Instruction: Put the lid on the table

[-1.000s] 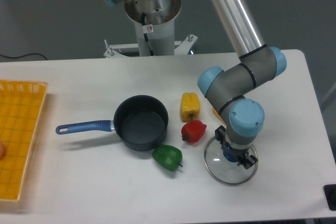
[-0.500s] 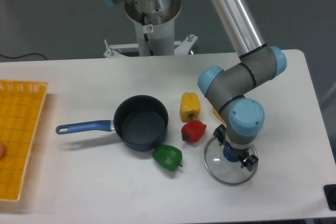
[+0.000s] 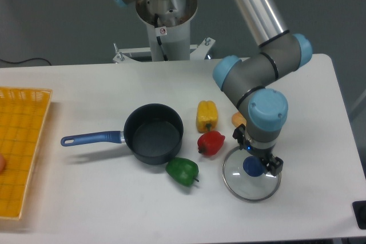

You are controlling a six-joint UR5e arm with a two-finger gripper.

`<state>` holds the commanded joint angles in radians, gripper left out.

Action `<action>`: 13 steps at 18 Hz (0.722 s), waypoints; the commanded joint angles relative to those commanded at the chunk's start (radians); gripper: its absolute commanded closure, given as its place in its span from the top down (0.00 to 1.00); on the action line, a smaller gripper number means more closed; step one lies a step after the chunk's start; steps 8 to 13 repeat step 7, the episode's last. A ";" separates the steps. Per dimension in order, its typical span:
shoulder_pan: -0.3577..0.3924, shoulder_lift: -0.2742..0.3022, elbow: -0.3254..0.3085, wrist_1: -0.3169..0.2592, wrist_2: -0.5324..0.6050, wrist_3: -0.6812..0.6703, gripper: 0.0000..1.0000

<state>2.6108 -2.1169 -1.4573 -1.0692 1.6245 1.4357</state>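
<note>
The lid (image 3: 251, 178) lay flat on the table (image 3: 86, 90), at the right front part, just beside the red pepper (image 3: 211, 142) and near the green pepper (image 3: 182, 170). The saucepan (image 3: 153, 133) stood open, well apart to the left. The gripper (image 3: 257, 155) hung directly above the lid, pointing down, and the blue knob (image 3: 252, 167) showed free just below it. The fingers appeared parted and no longer closed on the knob, though the wrist hid part of them, so this was a judgement. The important relation was vertical: the lid was straight under the tool, with its flat face on the table. A straight rise would probably be enough to clear it. A sideways move at low height could catch the knob and drag the lid toward the red pepper.
</note>
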 joint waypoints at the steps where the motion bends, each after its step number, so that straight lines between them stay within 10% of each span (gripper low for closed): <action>1: 0.000 0.008 -0.003 0.000 0.000 0.021 1.00; 13: 0.011 0.014 -0.003 0.002 -0.002 0.081 1.00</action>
